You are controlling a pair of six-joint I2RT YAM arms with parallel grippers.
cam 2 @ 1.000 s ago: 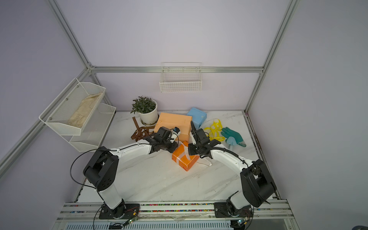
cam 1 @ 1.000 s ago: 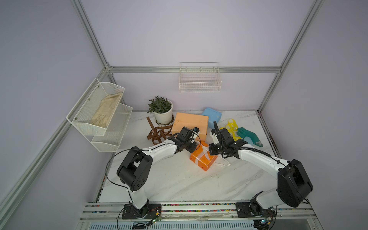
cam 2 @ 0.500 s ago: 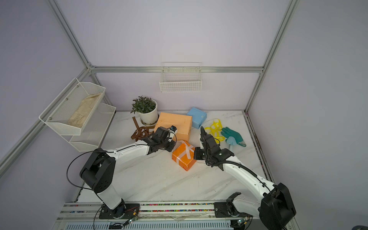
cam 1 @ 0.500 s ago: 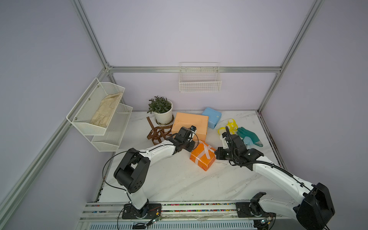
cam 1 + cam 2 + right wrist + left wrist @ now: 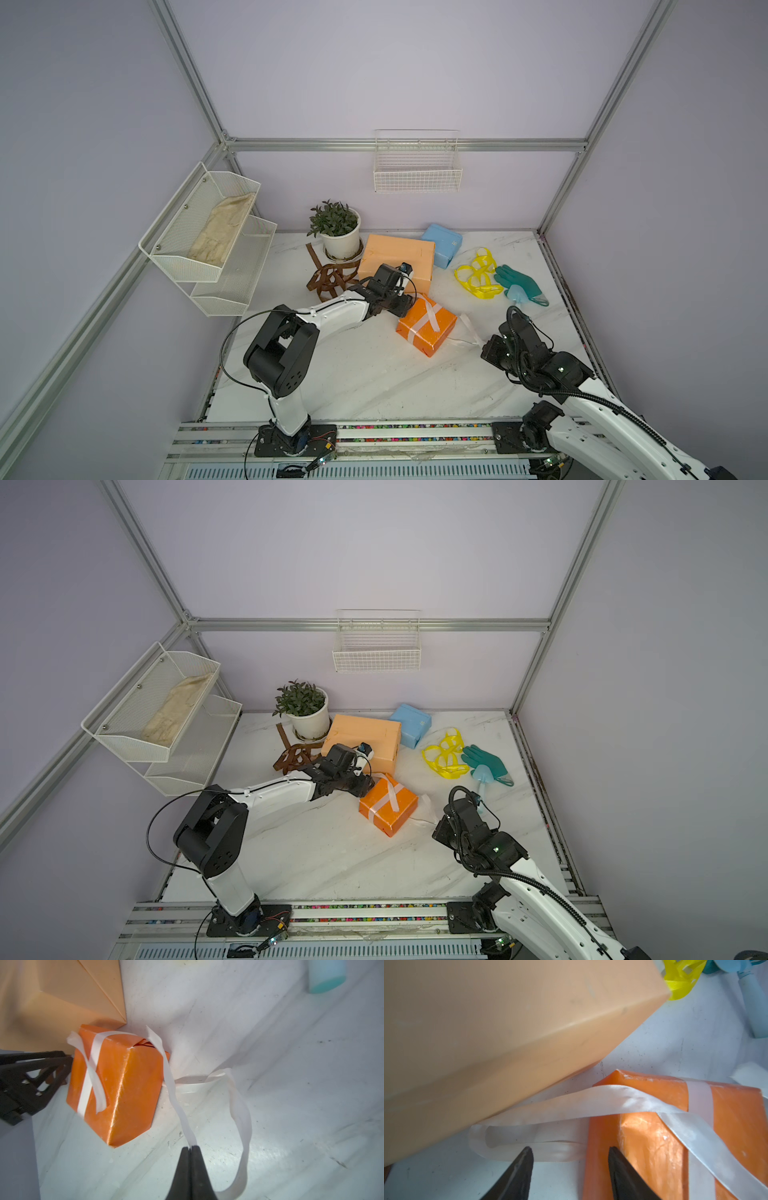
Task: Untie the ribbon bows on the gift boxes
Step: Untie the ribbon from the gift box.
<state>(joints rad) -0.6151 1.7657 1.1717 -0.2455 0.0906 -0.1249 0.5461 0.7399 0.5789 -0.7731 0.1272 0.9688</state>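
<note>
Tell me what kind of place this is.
Likely a robot test cell, not a home: aluminium frame around plain lilac walls, left arm and right arm bolted to a front rail, staged props like the orange gift box and potted plant.

glossy orange box [image 5: 124,1088], satiny white ribbon [image 5: 591,1103]

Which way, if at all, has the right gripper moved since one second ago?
Yes. The right gripper, shut on the white ribbon, has drawn back from the plant pot toward the front rail.
</note>
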